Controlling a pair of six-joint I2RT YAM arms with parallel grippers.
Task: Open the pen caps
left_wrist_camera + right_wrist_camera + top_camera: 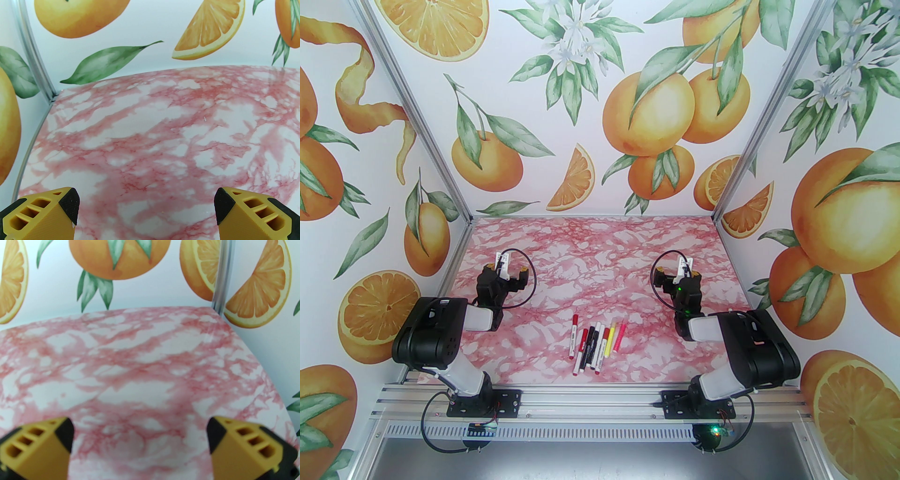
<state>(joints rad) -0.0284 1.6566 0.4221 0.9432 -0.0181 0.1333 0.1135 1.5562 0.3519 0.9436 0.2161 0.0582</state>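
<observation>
Several pens (pixel 596 346) lie side by side near the front middle of the pink marbled table (pixel 590 262). Most have white barrels; one is yellow (pixel 610 341) and one pink (pixel 620 335). The pen caps sit on the pens' ends, such as the red cap (pixel 574 320) on the leftmost pen and a black one (pixel 591 332). My left gripper (pixel 506 268) (pixel 146 208) hovers open over the left of the table, far from the pens. Over the right side, my right gripper (pixel 678 272) (pixel 140 434) is open too. Nothing is between either pair of fingers.
Walls printed with oranges close the table on the left, back and right, with metal posts (pixel 461 206) in the back corners. The arm bases (pixel 483 401) stand on the aluminium rail at the near edge. Both wrist views look over bare marbled surface toward the back wall.
</observation>
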